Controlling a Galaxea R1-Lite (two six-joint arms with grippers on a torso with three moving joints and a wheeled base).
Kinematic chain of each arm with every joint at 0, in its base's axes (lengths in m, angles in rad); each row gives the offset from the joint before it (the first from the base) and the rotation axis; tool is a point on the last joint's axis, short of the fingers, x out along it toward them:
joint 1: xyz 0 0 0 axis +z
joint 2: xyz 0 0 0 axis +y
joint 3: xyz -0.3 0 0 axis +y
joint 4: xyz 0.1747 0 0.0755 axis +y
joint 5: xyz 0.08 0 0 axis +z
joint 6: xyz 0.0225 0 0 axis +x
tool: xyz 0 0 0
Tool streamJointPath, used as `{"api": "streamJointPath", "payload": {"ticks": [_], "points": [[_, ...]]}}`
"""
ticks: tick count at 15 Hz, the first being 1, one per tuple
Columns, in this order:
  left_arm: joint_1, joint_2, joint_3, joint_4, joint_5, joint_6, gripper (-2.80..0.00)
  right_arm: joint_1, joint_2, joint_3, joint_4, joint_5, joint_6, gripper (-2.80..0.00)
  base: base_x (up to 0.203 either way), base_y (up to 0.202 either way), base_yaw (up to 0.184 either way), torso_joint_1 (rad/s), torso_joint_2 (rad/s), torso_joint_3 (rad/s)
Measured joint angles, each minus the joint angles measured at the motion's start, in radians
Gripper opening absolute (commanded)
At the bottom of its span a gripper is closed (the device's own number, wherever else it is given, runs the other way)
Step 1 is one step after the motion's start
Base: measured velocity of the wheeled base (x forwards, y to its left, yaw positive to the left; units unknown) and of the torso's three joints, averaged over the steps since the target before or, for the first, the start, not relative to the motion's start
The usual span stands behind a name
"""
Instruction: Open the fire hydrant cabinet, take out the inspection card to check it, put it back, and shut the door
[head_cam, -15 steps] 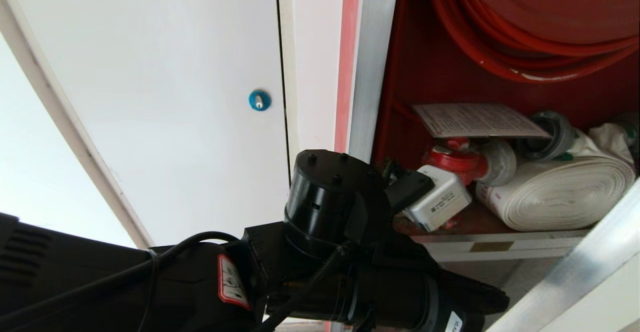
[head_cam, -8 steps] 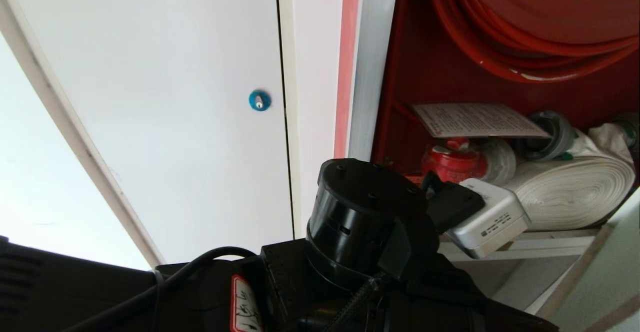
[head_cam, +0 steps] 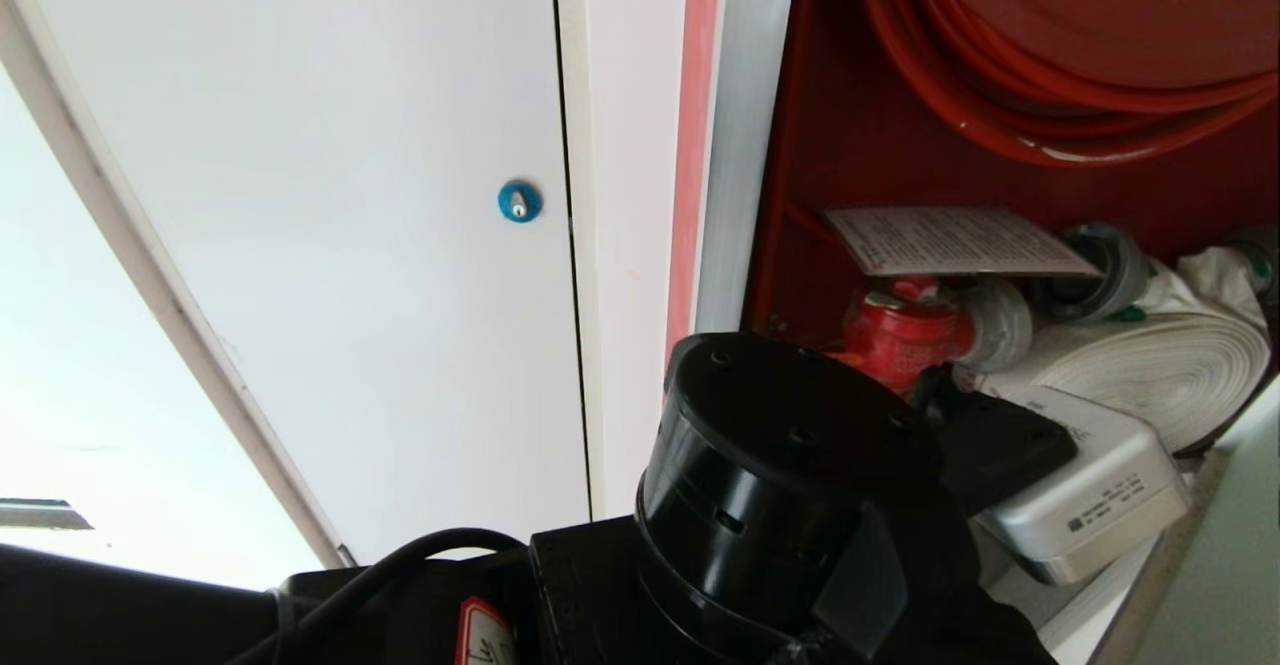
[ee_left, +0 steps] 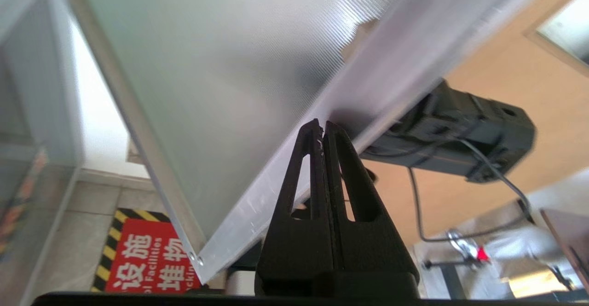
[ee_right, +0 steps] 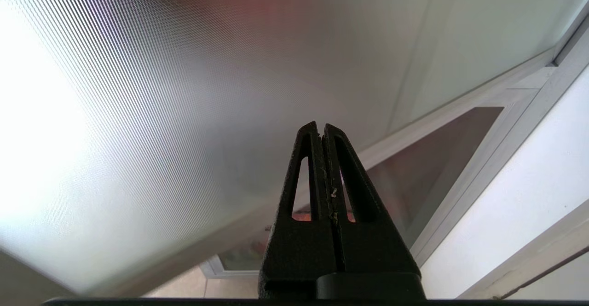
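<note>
**Operator:** My left gripper (ee_left: 321, 129) is clenched, fingers pressed flat together with nothing between them, and the tips sit right at the silver frame edge of the door (ee_left: 239, 89). I can't tell for sure that they're touching the metal, but it reads as a push, not a grasp.

**Spotter:** What's changed over the last second?

**Operator:** In the head view my left arm (head_cam: 790, 485) has swung from the lower middle out toward four o'clock and grown larger in frame. The door edge, which cut a broad bright diagonal across the five o'clock corner, is now just a pale sliver (head_cam: 1235, 535) at the right margin. The white door with the blue lock (head_cam: 519, 201) at nine o'clock hasn't shifted, so the camera is steady. It's the door that's swinging wider.

**Spotter:** And the card?

**Operator:** The inspection card (head_cam: 955, 241) sits inside the fire hydrant cabinet (head_cam: 745, 135) at about two o'clock, lying over the red valve (head_cam: 905, 330), just left of the rolled white hose (head_cam: 1140, 375) and under the red hose reel (head_cam: 1080, 35). It's untouched.

**Spotter:** Right side?

**Operator:** The right gripper (ee_right: 322, 129) is closed on nothing, parked facing frosted glass.

**Spotter:** So where are we?

**Operator:** I judge the opening step is nearly done. Next I'd need to open the left fingers and reach in for the card, minding that the door doesn't drift back.
</note>
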Motion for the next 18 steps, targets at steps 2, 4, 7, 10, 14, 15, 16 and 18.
{"api": "streamJointPath", "payload": {"ticks": [2, 4, 7, 10, 14, 15, 16, 18], "points": [[-0.013, 0.001, 0.000, 0.000, 0.001, 0.000, -2.80, 0.000, 0.000, 0.000, 0.000, 0.000, 0.000, -2.80, 0.000, 0.000, 0.000, 0.000, 0.00, 0.000], [-0.023, 0.002, 0.000, 0.001, 0.001, 0.000, -2.80, 0.000, 0.000, 0.000, 0.000, 0.000, 0.000, -2.80, 0.000, 0.000, 0.000, 0.000, 0.00, 0.000], [-0.038, 0.000, 0.000, 0.001, 0.001, 0.000, -2.80, 0.000, 0.000, 0.000, 0.000, 0.000, 0.000, -2.80, 0.000, 0.000, 0.000, 0.000, 0.00, 0.000], [-0.045, 0.000, 0.000, 0.000, 0.002, 0.000, -2.80, 0.000, 0.000, 0.000, 0.000, 0.000, 0.000, -2.80, 0.000, 0.000, 0.000, 0.000, 0.00, 0.000], [-0.037, 0.005, 0.005, -0.001, 0.007, 0.000, -2.80, 0.000, 0.000, 0.000, 0.000, 0.000, 0.000, -2.80, 0.000, 0.000, 0.000, 0.000, 0.00, 0.000], [-0.022, 0.007, 0.007, -0.001, 0.008, 0.000, -2.80, 0.000, 0.000, 0.000, 0.000, 0.000, 0.000, -2.80, 0.000, 0.000, 0.000, 0.000, 0.00, 0.000], [-0.003, 0.009, 0.009, -0.002, 0.007, 0.000, -2.80, 0.000, 0.000, 0.000, 0.000, 0.000, 0.000, -2.80, 0.000, 0.000, 0.000, 0.000, 0.00, 0.000], [0.061, 0.017, 0.013, -0.003, 0.006, 0.001, -2.80, 0.000, 0.000, 0.000, 0.000, 0.000, 0.003, -2.80, 0.000, 0.000, 0.000, 0.000, 0.00, 0.000]]}}
